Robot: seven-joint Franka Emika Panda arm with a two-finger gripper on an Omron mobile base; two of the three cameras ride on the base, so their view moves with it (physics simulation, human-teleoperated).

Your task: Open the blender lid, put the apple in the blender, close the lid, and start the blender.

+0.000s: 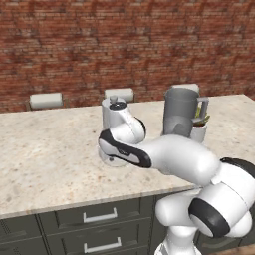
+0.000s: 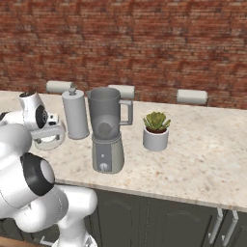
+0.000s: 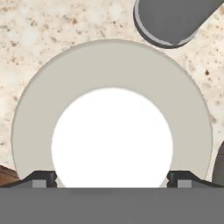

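Closest to you, the gripper (image 3: 112,178) hangs directly over the blender lid (image 3: 109,70). In the hand view the two fingertips (image 3: 41,178) stand wide apart, one at each side of the lid's white centre cap, with nothing between them but the cap below. You cannot tell from these views whether the tips touch the lid.

The blender lid (image 2: 48,140) lies flat on the counter (image 2: 202,159), off the jar. In the right base view it sits at the left end of the counter, under the hand. In the left base view the arm hides most of it; only its rim (image 1: 113,162) shows beneath the wrist.

Just beyond the lid stands the canister (image 2: 75,115), a tall plain grey cylinder with a small knob on top. In the hand view its base (image 3: 173,19) appears at the upper right, close beside the lid but apart from it.

Next along the counter is the blender (image 2: 107,129). Its jar is open at the top, its handle points toward the potted plant (image 2: 156,130), and its front knob faces the counter edge. The blender (image 1: 182,113) stands upright.

Behind the counter, a brick wall (image 2: 144,43) closes the scene.
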